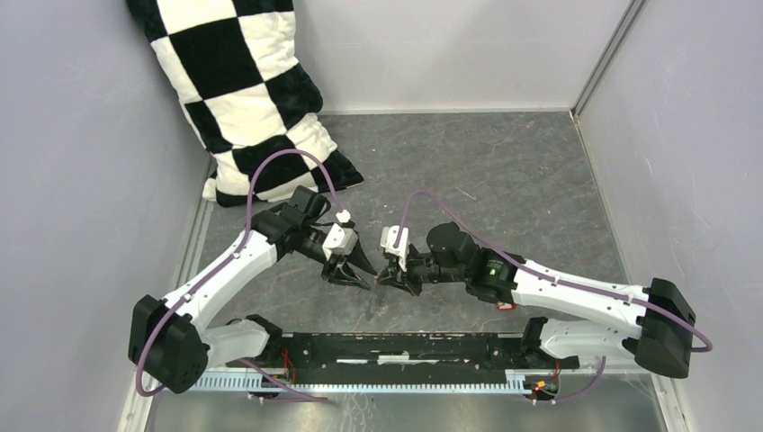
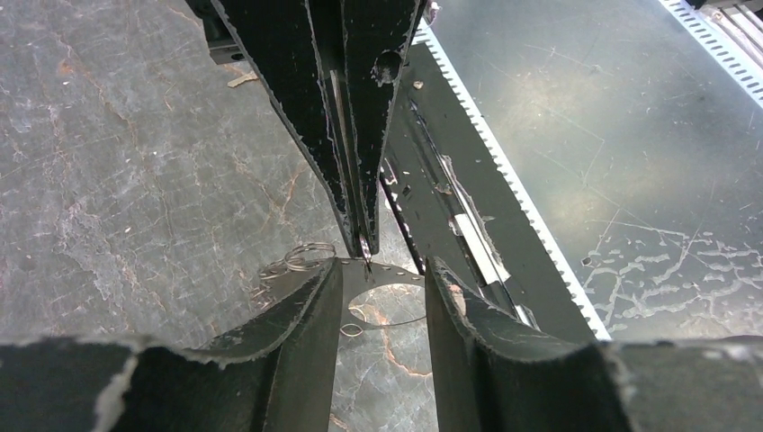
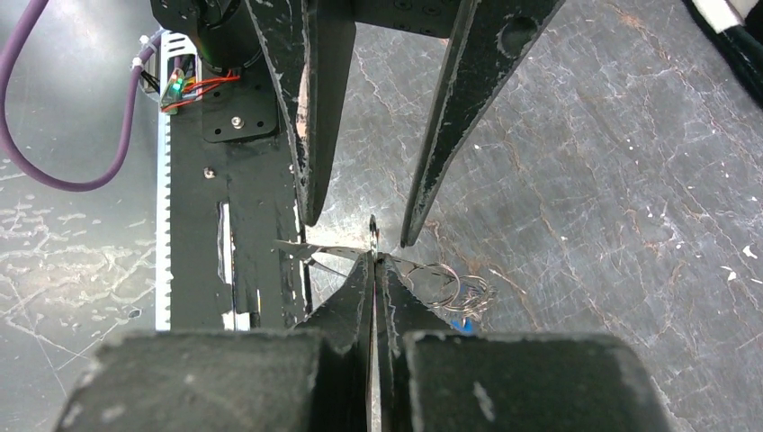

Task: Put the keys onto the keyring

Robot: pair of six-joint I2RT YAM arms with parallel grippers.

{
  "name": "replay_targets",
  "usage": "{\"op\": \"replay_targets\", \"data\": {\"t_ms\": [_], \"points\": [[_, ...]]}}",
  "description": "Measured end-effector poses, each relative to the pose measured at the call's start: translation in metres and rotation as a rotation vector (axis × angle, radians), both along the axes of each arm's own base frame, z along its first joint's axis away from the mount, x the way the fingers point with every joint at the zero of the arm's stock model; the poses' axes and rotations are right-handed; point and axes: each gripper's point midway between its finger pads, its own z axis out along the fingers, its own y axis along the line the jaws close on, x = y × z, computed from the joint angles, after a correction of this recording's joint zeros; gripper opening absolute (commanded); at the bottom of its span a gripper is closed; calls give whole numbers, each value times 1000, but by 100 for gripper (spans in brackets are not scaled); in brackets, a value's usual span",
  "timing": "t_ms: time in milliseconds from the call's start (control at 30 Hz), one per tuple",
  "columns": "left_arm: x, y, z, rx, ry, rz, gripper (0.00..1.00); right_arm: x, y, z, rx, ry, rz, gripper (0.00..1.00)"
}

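Grip status: right gripper (image 3: 373,261) is clamped on the keyring (image 2: 396,275), its 2 fingers pressed flat together on the thin grey band at their very tips. Left gripper (image 2: 384,268) stands open, 1 finger on either side of the band and just short of the right fingertips. As far as we can tell, it is not touching the band.

A cluster of small wire rings (image 3: 450,290) hangs just beside the right fingertips, on the side away from the arm bases. A blue speck (image 3: 463,326) shows close under it, and we take this for the blue key. We cannot place the red key in these views.

Step in hand, by our reading: the left gripper takes a 2nd hold on the band, so the right one can let go and take a new grip.

Notes for doing it well:
- Close the left fingers slowly and square on the flat of the band, close beside the right pinch. The band looks flexible and would likely twist out of an oblique grip.
- Do not loosen the right pinch until the left hold is firm.
- Avoid trapping the wire rings between the fingers.
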Motion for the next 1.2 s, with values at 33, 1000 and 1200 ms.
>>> {"op": "replay_targets", "data": {"t_ms": [33,1000,1200], "points": [[0,0,0,-1,-1,0,41,0,1,0,0,1,1,1],[-4,-10,124,-246,-363,-52,2,-7,-42,157,453,-195,-65,49],[-24,-5,183,-380,-428,-93,2,-24,-63,208,635,-275,-36,46]]}}
